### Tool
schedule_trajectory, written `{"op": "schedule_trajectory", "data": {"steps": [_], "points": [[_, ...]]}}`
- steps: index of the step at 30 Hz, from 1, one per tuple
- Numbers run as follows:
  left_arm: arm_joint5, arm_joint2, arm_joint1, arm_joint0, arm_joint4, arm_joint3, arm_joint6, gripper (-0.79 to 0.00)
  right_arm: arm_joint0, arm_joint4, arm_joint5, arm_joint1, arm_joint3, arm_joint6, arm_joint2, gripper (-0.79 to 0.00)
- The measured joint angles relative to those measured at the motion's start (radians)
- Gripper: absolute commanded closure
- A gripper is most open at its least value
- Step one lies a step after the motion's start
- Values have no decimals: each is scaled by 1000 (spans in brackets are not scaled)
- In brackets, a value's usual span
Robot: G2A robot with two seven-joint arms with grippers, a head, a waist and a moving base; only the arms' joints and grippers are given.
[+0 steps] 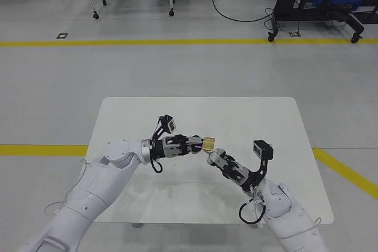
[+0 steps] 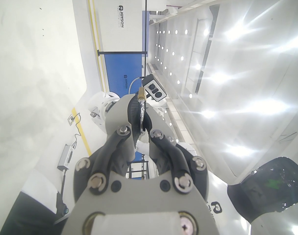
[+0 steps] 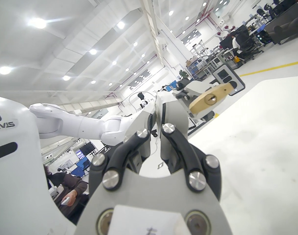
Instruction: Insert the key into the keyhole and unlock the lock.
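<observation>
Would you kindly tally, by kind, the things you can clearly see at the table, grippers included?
Brass padlock: 1
Grippers: 2 (left gripper, right gripper)
Table: 1
Total: 4

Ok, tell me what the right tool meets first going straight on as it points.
Likely the brass padlock held in the left tool, just ahead; depth is unclear.

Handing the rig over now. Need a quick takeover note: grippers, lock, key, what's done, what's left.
Left gripper: shut on lock, held above the table.
Right gripper: shut, beside the lock, not touching it; key can't be made out in it.
Keyhole: faces the right gripper, empty.
Done: lock lifted and presented.
Left: insert key, turn, unlock.
</observation>
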Motion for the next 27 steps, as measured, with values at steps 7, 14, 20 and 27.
{"op": "schedule_trajectory", "data": {"steps": [7,14,20,27], "points": [[42,-10,-6,8,-42,16,-76,0,6,-70,23,-14,14,-108,13,0],[56,-26,-10,9,-58,28,-133,0,4,-69,10,-19,26,-135,25,0],[-81,-45,-9,5,18,16,-133,0,2,28,-7,-15,35,-88,26,0],[-357,-86,-4,53,163,-55,5,0,7,210,70,-13,44,-75,55,0]]}}
